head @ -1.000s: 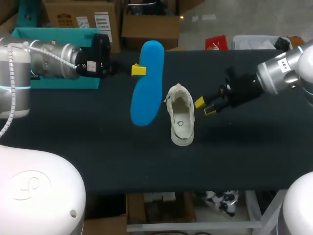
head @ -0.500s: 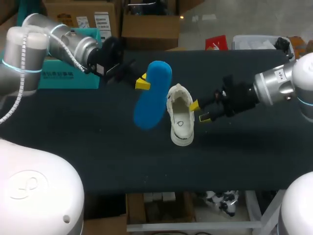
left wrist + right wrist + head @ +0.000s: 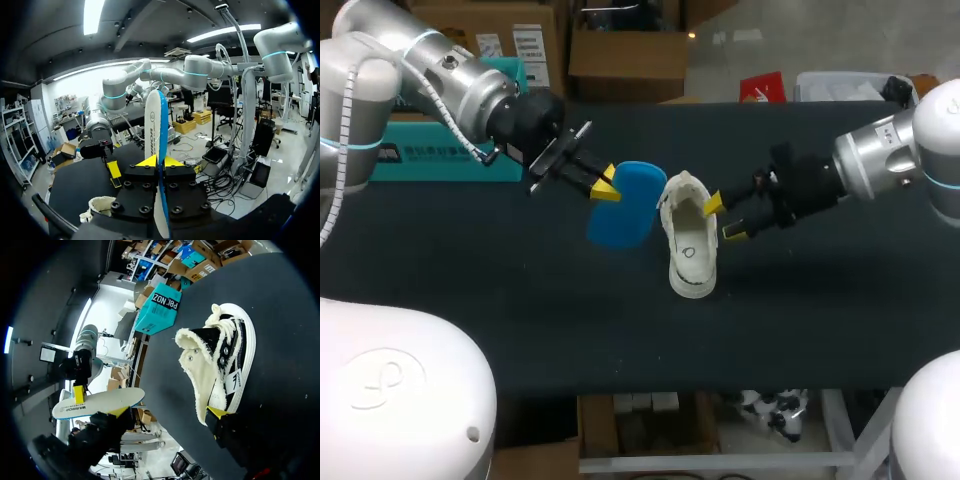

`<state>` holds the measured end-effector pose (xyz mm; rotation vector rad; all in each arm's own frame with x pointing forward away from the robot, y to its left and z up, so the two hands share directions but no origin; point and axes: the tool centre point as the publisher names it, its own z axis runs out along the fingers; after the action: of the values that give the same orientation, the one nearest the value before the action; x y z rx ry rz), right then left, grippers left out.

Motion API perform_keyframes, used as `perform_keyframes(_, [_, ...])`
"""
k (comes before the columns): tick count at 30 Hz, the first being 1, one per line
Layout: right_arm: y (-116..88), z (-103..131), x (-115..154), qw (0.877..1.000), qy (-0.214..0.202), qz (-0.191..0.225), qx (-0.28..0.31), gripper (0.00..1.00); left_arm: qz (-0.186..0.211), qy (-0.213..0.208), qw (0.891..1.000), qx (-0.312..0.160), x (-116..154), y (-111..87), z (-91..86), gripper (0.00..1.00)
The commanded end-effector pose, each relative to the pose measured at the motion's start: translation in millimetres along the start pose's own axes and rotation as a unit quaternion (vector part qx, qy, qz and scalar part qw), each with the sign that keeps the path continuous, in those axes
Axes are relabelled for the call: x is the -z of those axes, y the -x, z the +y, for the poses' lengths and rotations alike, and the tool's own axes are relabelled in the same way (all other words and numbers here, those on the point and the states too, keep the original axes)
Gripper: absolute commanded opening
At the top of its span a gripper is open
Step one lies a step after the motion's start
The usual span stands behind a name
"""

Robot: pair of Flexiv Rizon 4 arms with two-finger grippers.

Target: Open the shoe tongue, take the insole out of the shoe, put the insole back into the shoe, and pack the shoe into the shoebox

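My left gripper (image 3: 603,185) is shut on the blue insole (image 3: 625,208), held above the table just left of the shoe. In the left wrist view the insole (image 3: 159,125) stands edge-on between the yellow fingertips (image 3: 148,161). The black low-top shoe (image 3: 690,245) lies on the black table with its opening up. My right gripper (image 3: 722,218) is open at the shoe's right side near the collar. One of its fingertips (image 3: 216,413) sits against the collar of the shoe (image 3: 220,370). The teal shoebox (image 3: 430,160) stands at the back left, partly behind my left arm.
The black table (image 3: 520,320) has bare surface in front of the shoe and to both sides. The shoebox (image 3: 162,307) is well away from the shoe. A red item (image 3: 762,88) lies at the table's far edge.
My left arm has swung the insole down and right, close to the shoe. The right gripper has moved left up to the shoe's collar, still open.
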<state>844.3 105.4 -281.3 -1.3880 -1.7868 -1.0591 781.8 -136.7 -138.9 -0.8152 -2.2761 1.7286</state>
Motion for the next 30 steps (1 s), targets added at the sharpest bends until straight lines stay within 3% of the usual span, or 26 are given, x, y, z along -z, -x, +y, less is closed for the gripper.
perform_keyframes(1, [0.7, -0.5, 1.1, 1.0, -0.001, 0.002, 0.0, 1.0, -0.146, 0.077, 0.986, -0.023, -3.3, -10.0, -9.3, 0.0])
perform_keyframes(6, [0.7, -0.5, 1.1, 1.0, -0.001, 0.002, 0.0, 1.0, -0.146, 0.077, 0.986, -0.023, -3.3, -10.0, -9.3, 0.0])
perform_keyframes(8, [0.1, 0.4, 2.2, 1.0, 0.003, 0.004, -0.017, 1.0, -0.192, 0.085, 0.975, -0.067, -17.0, -17.1, -4.1, 0.0])
perform_keyframes(10, [-0.8, 1.1, 3.1, 0.998, 0.017, 0.028, -0.048, 1.0, -0.178, 0.059, 0.979, -0.083, -25.5, -22.6, -0.6, 0.0])
perform_keyframes(19, [-19.1, 7.6, -4.8, 0.989, 0.013, 0.033, -0.144, 1.0, -0.207, 0.008, 0.957, -0.205, -50.8, -29.9, 9.0, 0.0])
perform_keyframes(30, [-28.2, 4.3, -16.7, 0.971, -0.025, 0.061, -0.228, 1.0, -0.214, 0.004, 0.941, -0.261, -71.8, -17.1, 15.9, 0.0])
